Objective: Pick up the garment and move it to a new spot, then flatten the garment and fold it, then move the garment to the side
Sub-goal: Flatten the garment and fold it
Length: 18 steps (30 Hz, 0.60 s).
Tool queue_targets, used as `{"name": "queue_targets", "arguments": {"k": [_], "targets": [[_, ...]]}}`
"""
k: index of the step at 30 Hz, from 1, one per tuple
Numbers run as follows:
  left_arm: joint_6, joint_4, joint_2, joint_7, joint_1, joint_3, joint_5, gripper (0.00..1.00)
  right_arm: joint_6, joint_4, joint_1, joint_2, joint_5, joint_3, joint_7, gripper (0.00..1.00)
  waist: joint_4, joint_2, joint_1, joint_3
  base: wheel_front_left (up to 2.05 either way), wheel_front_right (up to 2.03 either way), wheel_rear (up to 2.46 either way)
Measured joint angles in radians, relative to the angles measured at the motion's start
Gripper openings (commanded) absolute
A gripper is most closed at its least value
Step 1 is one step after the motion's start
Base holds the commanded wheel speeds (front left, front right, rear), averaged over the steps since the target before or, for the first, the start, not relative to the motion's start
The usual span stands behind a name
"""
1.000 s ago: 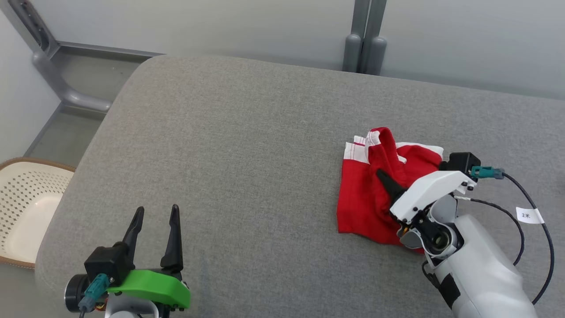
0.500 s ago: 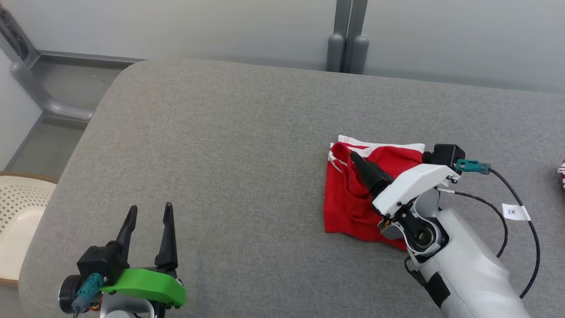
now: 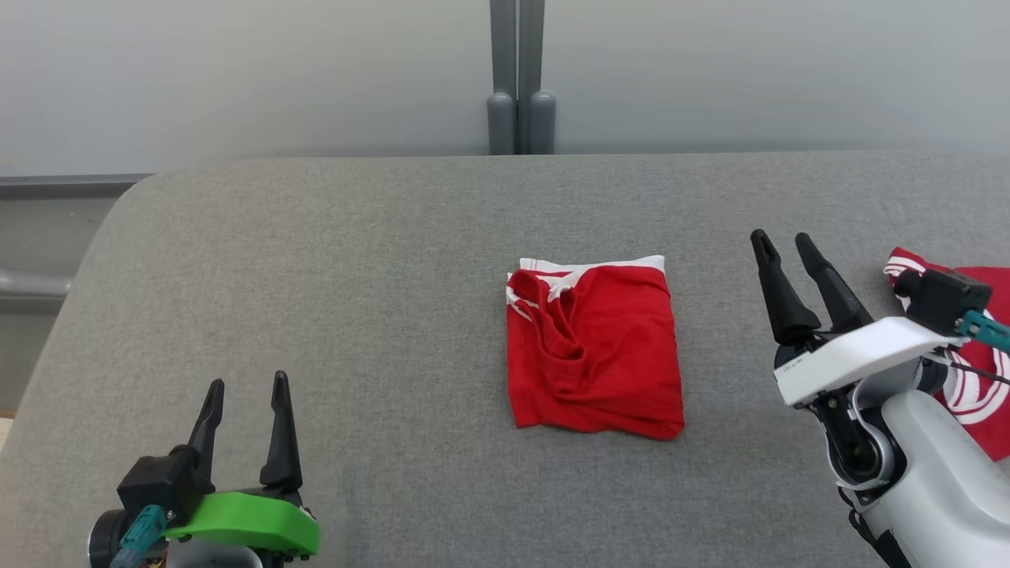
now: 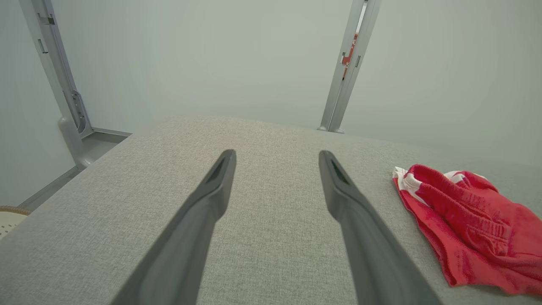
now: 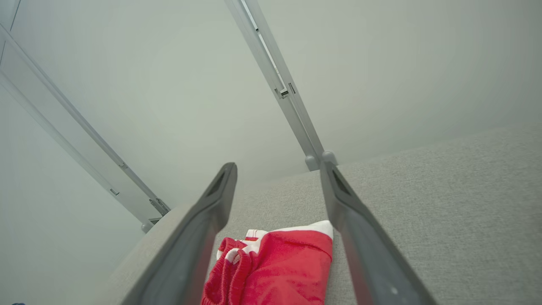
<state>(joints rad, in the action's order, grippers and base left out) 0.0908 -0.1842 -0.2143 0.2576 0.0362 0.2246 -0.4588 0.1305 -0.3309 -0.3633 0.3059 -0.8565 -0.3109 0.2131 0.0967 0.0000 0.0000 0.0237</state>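
Your left end effector (image 3: 245, 383) sits low at the near edge of the bench (image 3: 355, 260), fingers apart and empty, out of the way. The folded red garment (image 3: 600, 355) lies mid-bench, apparently ready to be moved aside. Your right end effector (image 3: 781, 238) hangs near it, clear of the cloth, fingers apart, holding nothing.

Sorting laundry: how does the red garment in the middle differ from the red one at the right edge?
The middle garment lies folded in a compact rectangle; the right-edge garment is partly hidden behind the right arm. The middle garment has a white far edge; the right-edge garment shows curved white stripes. Both are red.
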Motion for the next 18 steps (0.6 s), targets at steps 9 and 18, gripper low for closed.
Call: {"name": "queue_targets", "arguments": {"k": [9,18], "targets": [[0.007,0.022,0.003,0.001,-0.008,-0.014,0.004,1.0,0.0,0.023,0.103,-0.028,0.213,0.134,0.048,1.0,-0.087,0.0,0.0,-0.01,0.0,0.0,0.0],[0.0,0.016,0.006,0.004,-0.009,-0.008,0.011,1.0,0.0,-0.021,0.118,-0.069,0.398,0.206,0.049,1.0,-0.081,0.0,0.0,-0.004,0.0,0.0,0.0]]}}
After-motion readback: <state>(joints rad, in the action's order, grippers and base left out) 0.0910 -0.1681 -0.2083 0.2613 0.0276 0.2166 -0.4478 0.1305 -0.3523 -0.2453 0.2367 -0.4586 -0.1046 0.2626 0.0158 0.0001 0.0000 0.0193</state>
